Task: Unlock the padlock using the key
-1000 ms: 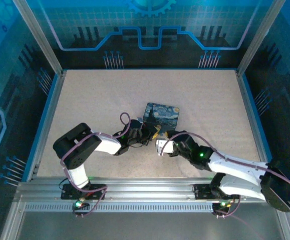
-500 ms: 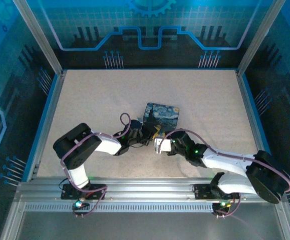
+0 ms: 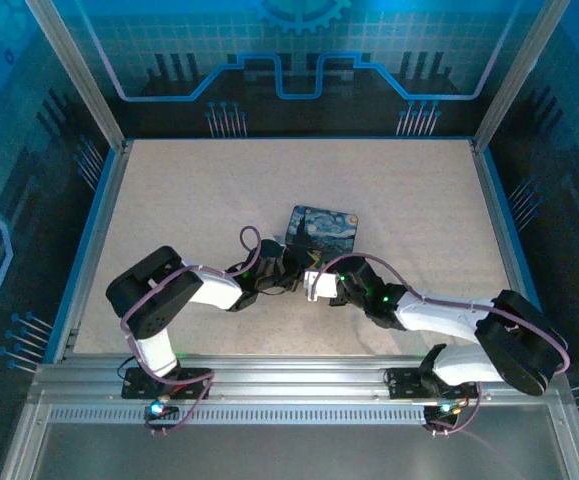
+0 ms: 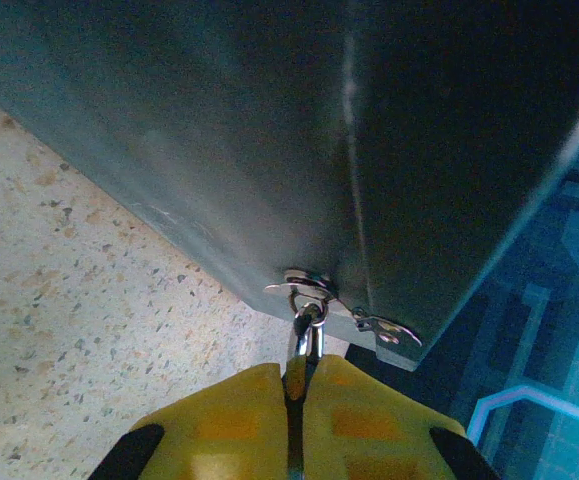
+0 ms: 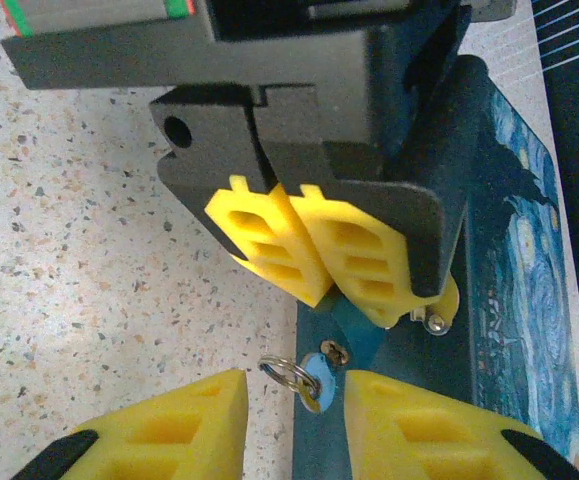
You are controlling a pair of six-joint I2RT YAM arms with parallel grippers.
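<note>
The right gripper (image 3: 307, 282) had just slid up and left to meet the left gripper (image 3: 289, 272) at the near edge of the tin (image 3: 324, 228), just below the middle of the overhead view. That put its claw where the job needed it. In the right wrist view its yellow fingers (image 5: 169, 420) stood a little apart at the bottom of the frame. The key (image 5: 307, 380), a small ring with a bluish tab, lay in the gap between them, and as far as I could see neither pad touched it. So the claw was open round the key and gripping nothing. I judged the key to be sitting at the padlock's underside, though I could not tell whether it was fully home. To my mind what remained was to pinch the key and turn it.

The left claw was clamped tight on the padlock (image 4: 307, 328). In the left wrist view only its thin silvery shackle showed above the pinched pads, low centre, seemingly hooked through the tin's hasp (image 4: 304, 288). The body was hidden between the pads.

Against the overhead frame a second earlier, the right wrist had moved a little up and left. That arm's elbow, at the lower right, had swung inward from the frame's edge. The left arm and the tin had not shifted.
</note>
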